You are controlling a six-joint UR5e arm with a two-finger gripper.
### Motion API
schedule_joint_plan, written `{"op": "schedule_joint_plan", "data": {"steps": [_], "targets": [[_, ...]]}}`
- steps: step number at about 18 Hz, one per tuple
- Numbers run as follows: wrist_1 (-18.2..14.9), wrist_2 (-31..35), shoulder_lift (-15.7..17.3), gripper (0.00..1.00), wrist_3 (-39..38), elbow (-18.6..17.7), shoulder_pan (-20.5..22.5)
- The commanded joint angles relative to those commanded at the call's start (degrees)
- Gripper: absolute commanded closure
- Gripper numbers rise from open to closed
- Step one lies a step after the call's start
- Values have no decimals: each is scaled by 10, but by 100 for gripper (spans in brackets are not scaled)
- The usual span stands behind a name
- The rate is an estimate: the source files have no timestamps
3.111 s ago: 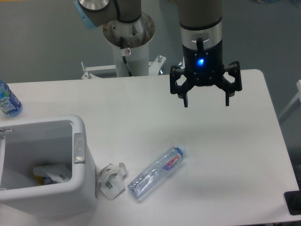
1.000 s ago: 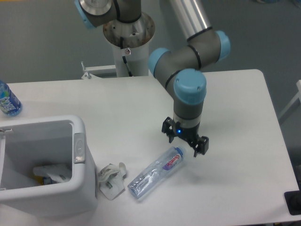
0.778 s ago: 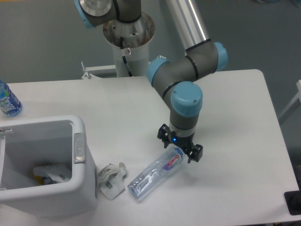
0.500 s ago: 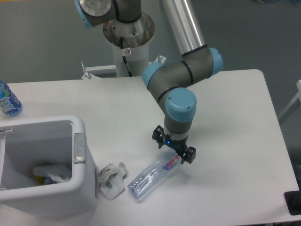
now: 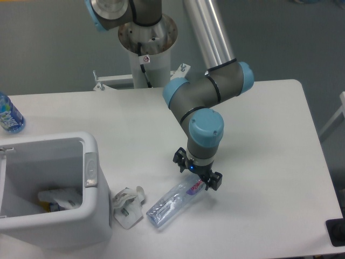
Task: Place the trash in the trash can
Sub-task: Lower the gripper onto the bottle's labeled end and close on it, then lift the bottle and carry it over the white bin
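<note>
At the surface's front-left corner stood the trash can (image 5: 94,213), some scraps already inside. Just beside its right wall lay the crumpled wrapper (image 5: 128,208), then the clear bottle (image 5: 172,202), slanting toward the front edge. The gripper (image 5: 197,175) hung over its cap end, fingers (image 5: 214,182) spread apart, gripping nothing. Closing so near the cap might squirt the round bottle sideways.

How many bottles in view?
2. A clear bottle lies on the table beside the wrapper, with the gripper over its cap end. A bluish bottle is at the table's far left edge, partly cut off. The trash can could hide more.
</note>
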Motion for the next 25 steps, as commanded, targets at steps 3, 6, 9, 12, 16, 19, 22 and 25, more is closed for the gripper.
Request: {"op": "schedule_joint_plan", "data": {"steps": [3, 6, 9, 12, 16, 19, 22, 25], "targets": [[6, -1, -7, 0, -24, 1, -2], [38, -1, -18, 0, -39, 2, -6], [38, -1, -18, 5, -40, 2, -6], [38, 0, -17, 22, -40, 2, -7], [39, 0, -15, 35, -43, 2, -7], [39, 0, -12, 35, -42, 2, -7], [39, -1, -10, 35, -43, 2, -8], [39, -2, -2, 35, -44, 9, -11]]}}
